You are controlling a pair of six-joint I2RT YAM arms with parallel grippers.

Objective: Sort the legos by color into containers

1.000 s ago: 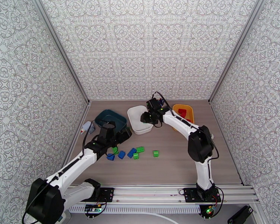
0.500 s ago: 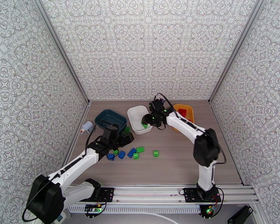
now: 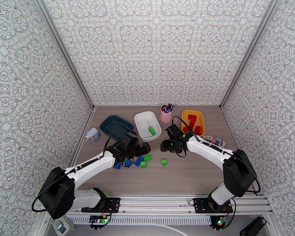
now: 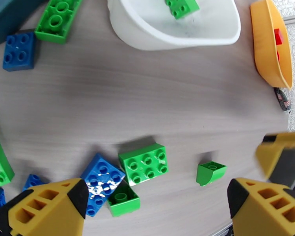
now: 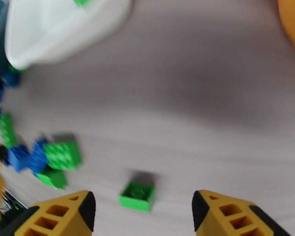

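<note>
Nearest us, our left gripper (image 4: 155,193) stands wide apart and empty just above a huddle of blue and green legos (image 4: 143,164). A lone green lego (image 4: 210,172) lies on the table near its right finger. Our right gripper (image 5: 142,201), fingers also apart and empty, hovers over that same brick. From overhead we see farther back the teal tub (image 3: 112,124), the white tub (image 3: 143,120) holding one green brick (image 3: 151,130), a pink cup of pens (image 3: 166,114), and the yellow tub (image 3: 183,118) with red legos (image 3: 192,122).

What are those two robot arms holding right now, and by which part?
Nothing. The left end effector and the right end effector both stand open and empty above the legos.
</note>
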